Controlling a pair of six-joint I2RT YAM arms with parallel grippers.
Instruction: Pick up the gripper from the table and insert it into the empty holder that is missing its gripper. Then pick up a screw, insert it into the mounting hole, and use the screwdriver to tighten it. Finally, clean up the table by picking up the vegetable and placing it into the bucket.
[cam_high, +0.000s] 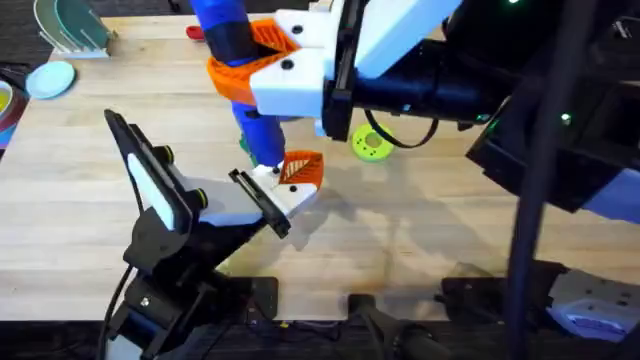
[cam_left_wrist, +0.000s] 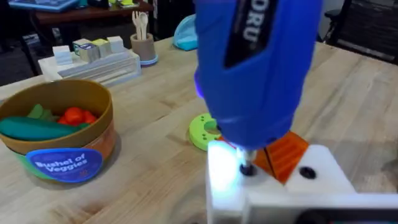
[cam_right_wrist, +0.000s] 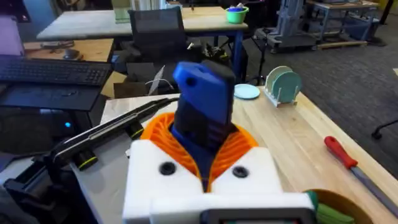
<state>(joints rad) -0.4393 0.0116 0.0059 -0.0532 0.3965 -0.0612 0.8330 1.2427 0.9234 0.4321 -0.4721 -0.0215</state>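
On top of the white holder (cam_left_wrist: 273, 186) stands the blue screwdriver (cam_left_wrist: 258, 68), tip down in the mounting hole beside the orange gripper (cam_left_wrist: 283, 152). The right gripper (cam_right_wrist: 208, 168) is clamped around its barrel. It looks stiff, smooth, top-heavy; a mid-barrel grip seems best. Whether the left gripper's fingers are apart cannot be told.
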